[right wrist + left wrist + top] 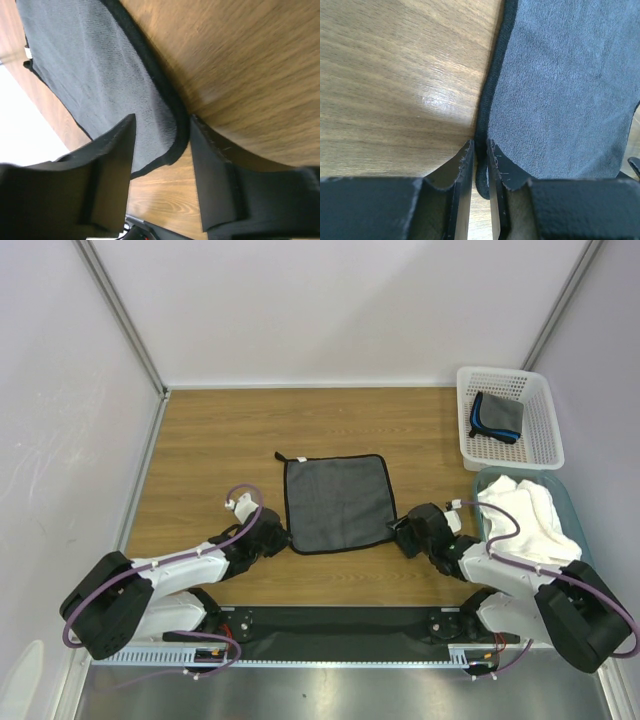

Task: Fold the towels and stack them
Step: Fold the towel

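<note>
With left gripper (479,150), pinching the towel (337,502) at its near-left corner; with right gripper (162,120), straddling the near-right corner, jaws apart, no grip yet. Spread flat, basket (540,445) beyond the far-right corner. Likely starting the fold: next close right, lift both corners together.

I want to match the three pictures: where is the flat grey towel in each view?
Top external: flat grey towel, centre of the table.
Left wrist: right half, corner pinched in the left gripper.
Right wrist: upper left, corner between the open right gripper fingers.
Shared landmark: its black hem.
</note>
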You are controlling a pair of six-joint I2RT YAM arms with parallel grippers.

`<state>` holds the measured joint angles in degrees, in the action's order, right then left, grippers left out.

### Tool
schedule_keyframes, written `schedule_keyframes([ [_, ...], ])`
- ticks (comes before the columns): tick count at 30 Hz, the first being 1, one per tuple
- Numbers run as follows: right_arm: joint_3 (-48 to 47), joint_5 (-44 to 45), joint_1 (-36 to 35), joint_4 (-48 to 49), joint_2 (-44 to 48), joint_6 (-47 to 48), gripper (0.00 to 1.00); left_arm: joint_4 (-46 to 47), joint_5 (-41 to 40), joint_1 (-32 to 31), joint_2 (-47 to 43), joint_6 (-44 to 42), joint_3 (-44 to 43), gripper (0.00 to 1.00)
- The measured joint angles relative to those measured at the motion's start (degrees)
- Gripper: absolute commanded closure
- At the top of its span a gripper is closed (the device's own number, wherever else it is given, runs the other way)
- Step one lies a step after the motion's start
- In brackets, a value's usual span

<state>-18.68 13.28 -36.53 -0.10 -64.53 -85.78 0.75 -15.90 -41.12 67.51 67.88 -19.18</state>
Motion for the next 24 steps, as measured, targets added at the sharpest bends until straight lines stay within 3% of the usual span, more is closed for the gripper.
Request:
schedule_keyframes([
  [4, -0.13, 0.15, 0.0, 0.02, -1.05, 1.07, 0.68, 0.0, 0.07, 0.04, 0.0, -0.02, 0.0, 0.77],
  [18, -7.96, 1.62, 0.04, -9.51, -3.34, 15.39, 0.71, 0.04, 0.07, 0.07, -0.04, -1.95, 0.02, 0.81],
  [21, -9.09, 0.68, 0.04, -10.88, -5.22, 19.15, 0.93, 0.07, 0.07, 0.17, -0.07, -2.32, 0.02, 0.82],
  [24, -9.09, -0.13, 0.07, -12.26, -6.67, 21.84, 1.0, 0.04, 0.07, 0.17, -0.13, -2.58, 0.0, 0.82],
])
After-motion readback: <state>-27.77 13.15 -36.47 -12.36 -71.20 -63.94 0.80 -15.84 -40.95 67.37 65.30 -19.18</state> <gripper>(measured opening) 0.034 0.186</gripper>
